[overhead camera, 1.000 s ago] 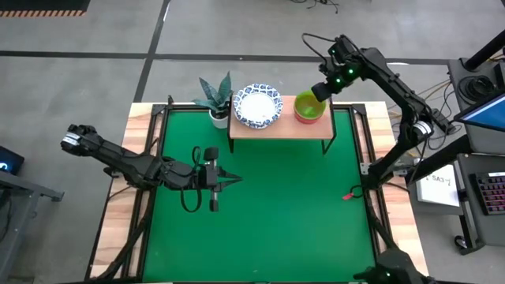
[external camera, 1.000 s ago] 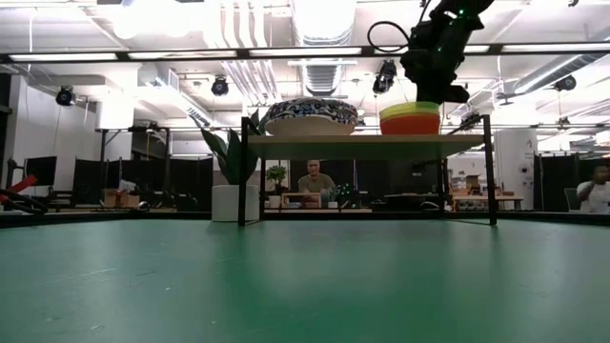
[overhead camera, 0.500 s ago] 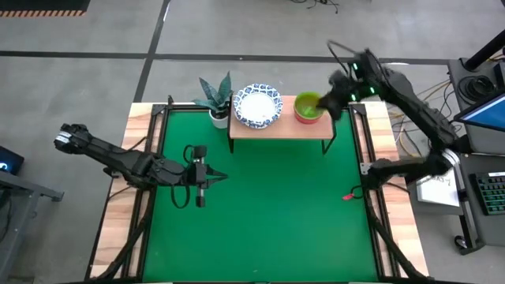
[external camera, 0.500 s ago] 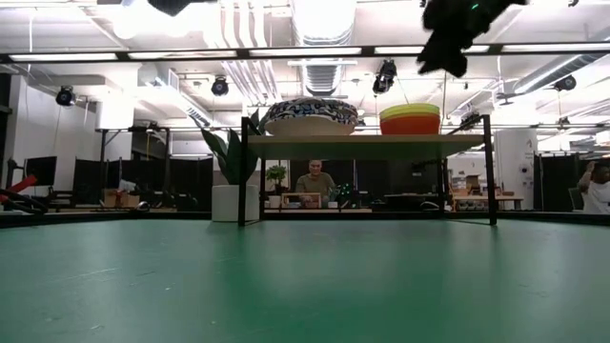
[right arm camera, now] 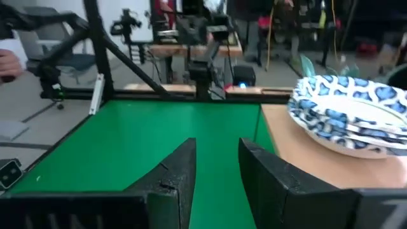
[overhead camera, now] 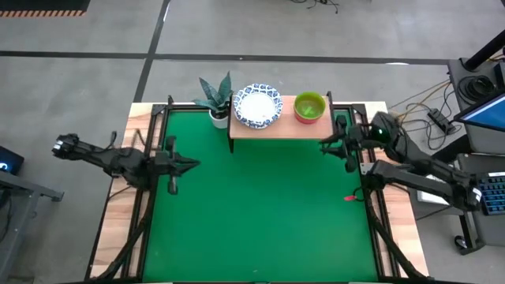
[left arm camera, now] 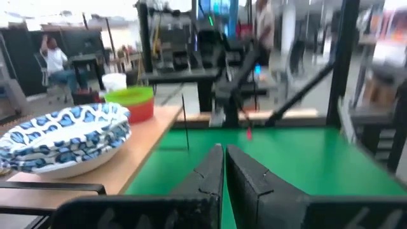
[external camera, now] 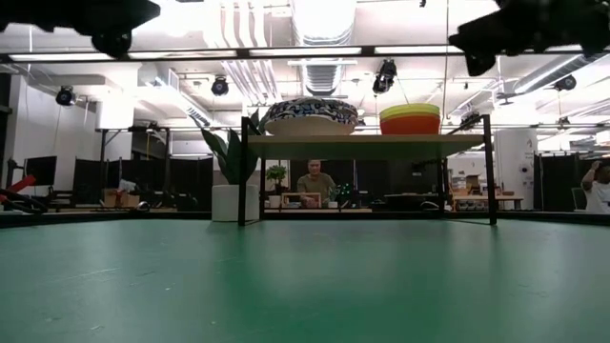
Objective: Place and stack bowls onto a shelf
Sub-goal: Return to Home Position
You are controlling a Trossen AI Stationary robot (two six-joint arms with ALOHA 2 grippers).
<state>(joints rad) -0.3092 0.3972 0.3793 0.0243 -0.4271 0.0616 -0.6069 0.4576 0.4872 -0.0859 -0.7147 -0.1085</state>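
Observation:
The shelf stands at the mat's far side. On its wooden board rest a stack of white bowls with blue rims and a stack of plain bowls with the green one on top. My left gripper hangs shut and level over the mat's left edge, pointing toward the right. At the mat's right edge, beside the shelf's right legs, my right gripper is held level and open, with nothing between its fingers.
A potted plant in a white pot stands just left of the shelf. A small red object lies near the mat's right edge. The green mat stretches between the two arms. People sit in the room beyond the table.
My right gripper has come away from the green bowl on the shelf, swinging down toward the table's right edge and turning level; the bowl stays on its stack. My left gripper has drawn back toward the table's left edge, still shut.

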